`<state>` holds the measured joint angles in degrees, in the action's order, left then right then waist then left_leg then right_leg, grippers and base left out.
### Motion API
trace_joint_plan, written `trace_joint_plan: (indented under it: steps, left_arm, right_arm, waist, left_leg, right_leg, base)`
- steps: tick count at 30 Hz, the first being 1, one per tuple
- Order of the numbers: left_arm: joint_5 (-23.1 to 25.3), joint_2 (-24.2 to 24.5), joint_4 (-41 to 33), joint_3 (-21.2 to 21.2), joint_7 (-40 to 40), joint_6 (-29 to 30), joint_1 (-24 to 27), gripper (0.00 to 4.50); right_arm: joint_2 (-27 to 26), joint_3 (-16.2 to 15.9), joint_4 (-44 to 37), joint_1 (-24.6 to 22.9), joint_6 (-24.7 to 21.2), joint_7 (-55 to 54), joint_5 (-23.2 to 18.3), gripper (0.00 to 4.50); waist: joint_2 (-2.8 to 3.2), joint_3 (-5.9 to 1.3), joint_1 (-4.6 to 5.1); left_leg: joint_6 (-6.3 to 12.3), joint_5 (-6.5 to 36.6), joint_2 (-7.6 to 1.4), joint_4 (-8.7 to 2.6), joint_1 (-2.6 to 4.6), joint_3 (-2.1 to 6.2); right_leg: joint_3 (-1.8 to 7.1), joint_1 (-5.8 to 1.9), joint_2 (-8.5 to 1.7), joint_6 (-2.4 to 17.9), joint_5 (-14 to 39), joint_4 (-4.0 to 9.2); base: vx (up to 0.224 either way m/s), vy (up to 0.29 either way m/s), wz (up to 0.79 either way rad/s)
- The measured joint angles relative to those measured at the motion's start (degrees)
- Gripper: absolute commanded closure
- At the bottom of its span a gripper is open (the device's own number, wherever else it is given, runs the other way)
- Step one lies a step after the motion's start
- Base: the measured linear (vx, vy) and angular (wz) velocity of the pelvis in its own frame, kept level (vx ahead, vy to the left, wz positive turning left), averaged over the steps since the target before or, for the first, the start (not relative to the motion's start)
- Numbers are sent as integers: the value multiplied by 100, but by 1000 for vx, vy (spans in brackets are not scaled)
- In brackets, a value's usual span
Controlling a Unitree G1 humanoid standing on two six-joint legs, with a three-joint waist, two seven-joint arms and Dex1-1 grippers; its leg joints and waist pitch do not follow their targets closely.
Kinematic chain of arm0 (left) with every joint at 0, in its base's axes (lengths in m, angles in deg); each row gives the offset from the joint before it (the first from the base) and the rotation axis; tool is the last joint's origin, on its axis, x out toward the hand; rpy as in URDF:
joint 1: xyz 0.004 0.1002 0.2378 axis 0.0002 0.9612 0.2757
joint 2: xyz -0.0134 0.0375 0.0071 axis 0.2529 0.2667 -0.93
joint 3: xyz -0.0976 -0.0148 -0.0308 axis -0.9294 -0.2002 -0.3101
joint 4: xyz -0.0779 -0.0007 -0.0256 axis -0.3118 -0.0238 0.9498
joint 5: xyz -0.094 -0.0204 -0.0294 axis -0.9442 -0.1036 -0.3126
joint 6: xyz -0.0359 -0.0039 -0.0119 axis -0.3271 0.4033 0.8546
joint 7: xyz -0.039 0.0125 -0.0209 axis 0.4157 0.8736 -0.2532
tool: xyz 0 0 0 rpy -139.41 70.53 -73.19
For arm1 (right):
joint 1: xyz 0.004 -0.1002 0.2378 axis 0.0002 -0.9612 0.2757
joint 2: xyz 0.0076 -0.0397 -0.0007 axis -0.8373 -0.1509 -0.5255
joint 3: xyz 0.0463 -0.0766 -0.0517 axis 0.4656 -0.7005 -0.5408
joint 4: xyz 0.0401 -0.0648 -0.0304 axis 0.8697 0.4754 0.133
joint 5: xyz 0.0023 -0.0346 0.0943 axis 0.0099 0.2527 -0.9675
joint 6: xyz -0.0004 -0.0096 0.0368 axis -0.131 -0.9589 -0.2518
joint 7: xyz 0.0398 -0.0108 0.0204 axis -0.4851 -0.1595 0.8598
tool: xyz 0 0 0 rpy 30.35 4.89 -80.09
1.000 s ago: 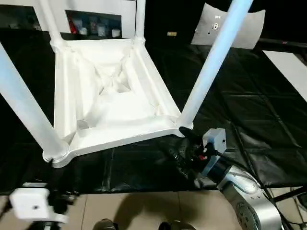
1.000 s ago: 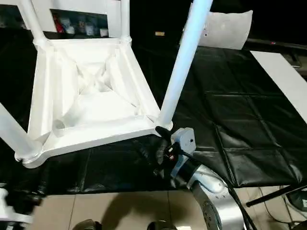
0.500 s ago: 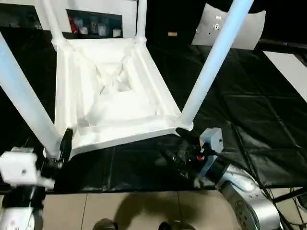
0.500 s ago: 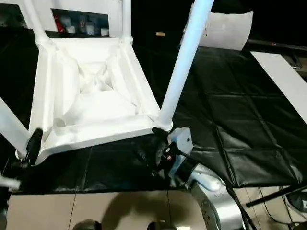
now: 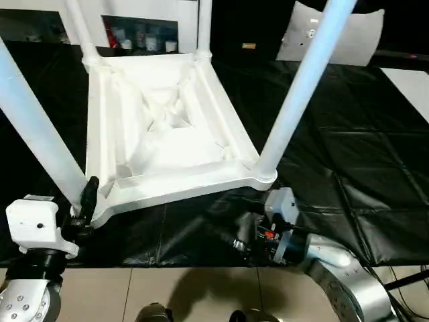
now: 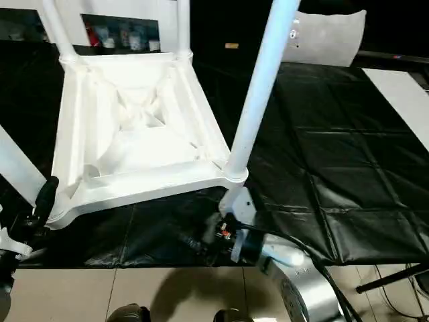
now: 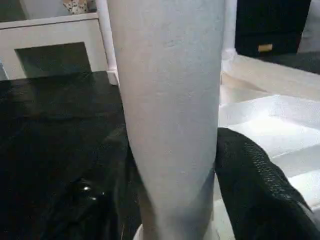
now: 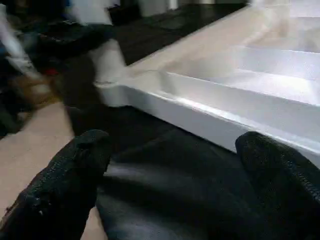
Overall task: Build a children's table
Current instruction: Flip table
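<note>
Since a second ago the left hand point(image 5: 86, 201) has come up from the near edge to the near-left leg point(image 5: 33, 137), its black fingers now straddling the leg's base; whether they clamp it cannot be told. The right hand point(image 8: 175, 190) has pulled slightly back from the near-right corner, and its fingers stand wide apart with nothing between them, just short of the tabletop's rim.

The children's table point(image 5: 167, 127) lies upside down on the black worktop point(image 5: 348, 168), all four legs standing in their corner sockets, so assembly looks nearly done; probably only tightening and turning it upright remain.

The table is smooth, matte white plastic: a square top with an X of ribs beneath and round, tapered legs. The worktop's covering is glossy, creased black sheeting.
</note>
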<state>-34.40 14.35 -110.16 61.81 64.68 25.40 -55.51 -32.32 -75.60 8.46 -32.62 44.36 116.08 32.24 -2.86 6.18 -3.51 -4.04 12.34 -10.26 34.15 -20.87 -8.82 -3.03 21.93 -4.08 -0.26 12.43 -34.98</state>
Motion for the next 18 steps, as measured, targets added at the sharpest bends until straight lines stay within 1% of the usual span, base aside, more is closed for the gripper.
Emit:
trace_joint_plan:
  steps: [1,5,12,14,15,18]
  left_arm:
    - [-6,0,-24,-3,3,42,-2,212]
    - [-79,-3,-96,-4,14,208,-26,244]
    - [-264,-179,-325,-5,99,578,-37,251]
    - [-376,-254,-383,-6,126,722,-65,252]
    - [-517,-368,-415,-8,184,844,-96,252]
    - [-741,-556,-461,-15,309,1068,-186,252]
  right_arm:
    - [2,-29,0,3,-10,69,-24,0]
    - [20,-99,0,3,-28,169,-77,0]
    - [-74,-101,4,4,-21,87,-82,0]
    - [-92,-100,13,6,-9,35,-75,0]
    - [-107,-94,37,5,1,-53,-59,0]
    - [-191,-63,128,3,1,-347,75,0]
  waist:
    - [0,0,-5]
    - [-4,-2,-7]
    - [-2,-2,-5]
    - [5,-4,-6]
    - [9,-7,-7]
    - [23,-10,-3]
  left_leg:
    - [0,0,0,0,-1,0]
    - [1,0,2,2,-1,-1]
    - [1,0,2,3,-2,-3]
    - [1,0,2,3,-3,-3]
    - [1,-1,3,3,-2,-3]
    - [2,-4,4,4,0,-8]
  right_leg:
    - [0,0,0,0,0,0]
    - [0,-2,-3,1,-1,0]
    - [1,-3,-4,2,-1,0]
    - [1,-3,-5,2,-1,0]
    - [1,-3,-6,2,-1,-1]
    - [2,-3,-9,4,-3,-7]
  base:
    - [0,0,0]
    - [0,0,0]
    - [0,0,0]
    - [0,0,0]
    - [0,0,0]
    - [0,0,0]
